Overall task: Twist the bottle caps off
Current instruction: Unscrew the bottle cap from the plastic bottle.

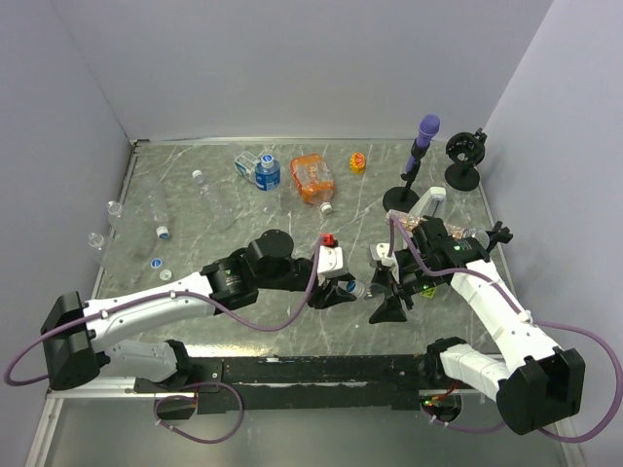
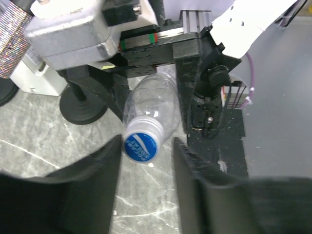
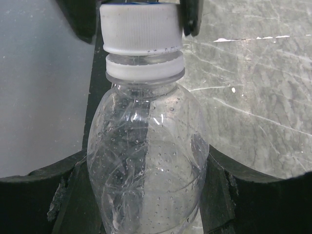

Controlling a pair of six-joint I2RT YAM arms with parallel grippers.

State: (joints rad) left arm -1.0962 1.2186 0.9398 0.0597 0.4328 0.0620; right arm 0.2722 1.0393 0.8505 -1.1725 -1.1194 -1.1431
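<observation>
Facing the left wrist camera, the blue-topped white cap (image 2: 141, 145) of a clear bottle (image 2: 152, 97) is seen between the two dark fingers (image 2: 92, 190) of the left claw (image 2: 146, 146). The jaws are parted a little wider than the cap and stand on either side of it. A sliver of worktop (image 2: 44, 141) shows beside the cap on one side, so whether the cap is pinched cannot be told.

From the right wrist, the bottle is viewed along its length, with the neck away from the camera. Its creased, dimpled body is clamped between the fingers (image 3: 39, 200) of the right claw (image 3: 146, 163), which are closed against both flanks. The cap is seated on the neck above a white collar ring, and a dark finger of the other claw is seen at each side of it.

From above, the two arms are seen meeting near the middle of the worktop, claw tips facing, with the bottle bridged between them. Further back, a blue-capped bottle (image 1: 265, 173), an orange container (image 1: 312, 179) and a purple-topped black stand (image 1: 417, 161) are found.
</observation>
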